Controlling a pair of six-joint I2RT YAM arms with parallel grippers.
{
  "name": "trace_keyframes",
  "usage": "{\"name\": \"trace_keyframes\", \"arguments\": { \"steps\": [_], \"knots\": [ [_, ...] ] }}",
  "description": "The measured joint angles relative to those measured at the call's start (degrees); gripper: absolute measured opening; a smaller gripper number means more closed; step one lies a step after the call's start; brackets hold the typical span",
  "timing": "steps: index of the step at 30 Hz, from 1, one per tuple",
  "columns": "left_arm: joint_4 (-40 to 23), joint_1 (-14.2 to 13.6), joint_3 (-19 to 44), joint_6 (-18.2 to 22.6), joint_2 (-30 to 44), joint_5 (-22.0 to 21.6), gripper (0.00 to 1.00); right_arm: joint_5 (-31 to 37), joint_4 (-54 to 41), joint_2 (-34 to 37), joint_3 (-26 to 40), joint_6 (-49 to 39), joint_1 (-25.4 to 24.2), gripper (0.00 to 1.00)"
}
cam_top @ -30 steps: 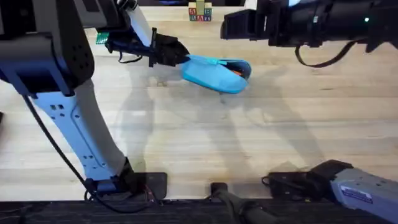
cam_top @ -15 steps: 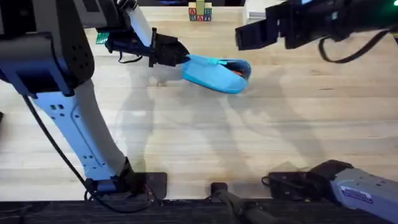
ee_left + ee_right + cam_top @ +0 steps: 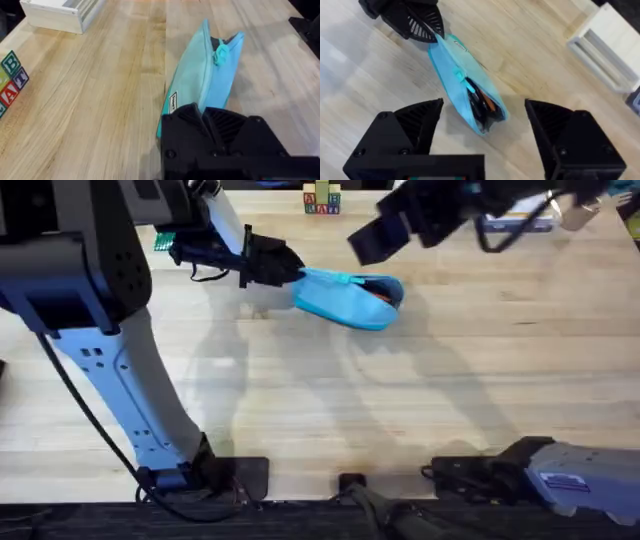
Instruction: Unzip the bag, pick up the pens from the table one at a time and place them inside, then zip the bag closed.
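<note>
The light blue bag (image 3: pixel 342 300) lies on the table (image 3: pixel 420 400) at the back middle. My left gripper (image 3: pixel 287 270) is shut on its left end, which the left wrist view shows as bag fabric (image 3: pixel 197 82) running out from between the black fingers (image 3: pixel 210 135). The teal pull (image 3: pixel 219 51) sits partway along the zipper, and the bag gapes beyond it. Inside the opening lie an orange and a black pen (image 3: pixel 481 102); orange also shows from overhead (image 3: pixel 381 297). My right gripper (image 3: pixel 372 242) hangs open above the bag (image 3: pixel 462 90), its fingers (image 3: pixel 417 125) wide apart and holding nothing.
A white slatted box (image 3: pixel 602 47) stands on the table beyond the bag, also seen from the left wrist (image 3: pixel 60 12). Lettered toy blocks (image 3: pixel 321 199) sit at the back edge. A small green item (image 3: pixel 163 241) lies behind the left arm. Bare wood stretches in front of the bag.
The right arm has swung and turned, turning its open gripper while keeping it about as high above the table. The left gripper and the bag have not moved.
</note>
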Motion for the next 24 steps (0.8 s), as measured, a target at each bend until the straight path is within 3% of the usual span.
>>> {"name": "trace_keyframes", "arguments": {
  "steps": [8,24],
  "knots": [
    [0.0,0.0,0.0,0.0,0.0,0.0,0.042,2.9,3.9,6.7,1.3,-5.8,4.0,0.995],
    [0.0,0.0,0.0,0.0,0.0,0.0,0.042,2.9,3.6,13.2,1.3,-20.2,4.6,0.997]
  ]
}}
